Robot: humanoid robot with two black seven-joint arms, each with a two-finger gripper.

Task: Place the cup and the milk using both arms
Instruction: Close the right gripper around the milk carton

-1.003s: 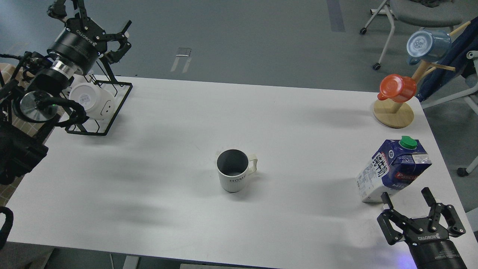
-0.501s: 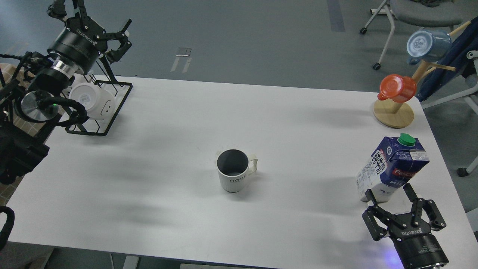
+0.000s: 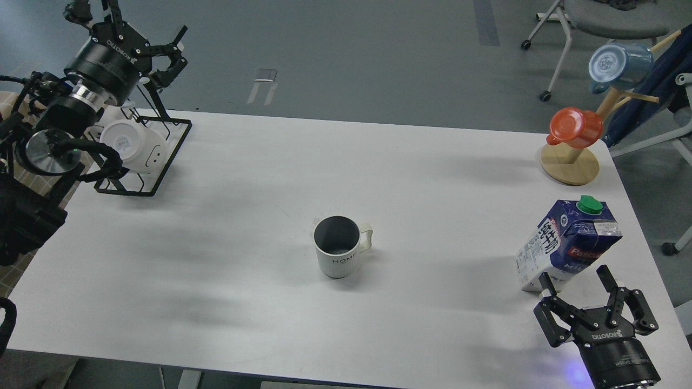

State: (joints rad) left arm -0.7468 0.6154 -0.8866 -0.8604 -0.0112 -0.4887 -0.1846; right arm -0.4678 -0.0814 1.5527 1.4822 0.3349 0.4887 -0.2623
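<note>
A white mug with a dark inside and "HOME" on its side stands upright at the middle of the white table, handle to the right. A blue and white milk carton with a green cap stands upright near the right edge. My right gripper is open just in front of the carton's base, its fingers on either side of the lower corner, holding nothing. My left gripper is open and empty, high at the far left above a black wire rack.
The wire rack holds a white cup lying on its side. A wooden mug tree at the back right carries a red cup and a blue cup. An office chair stands beyond the table.
My right gripper moved left and forward to the carton's base, then back slightly right. The carton shifted a little. My left gripper barely moved.
</note>
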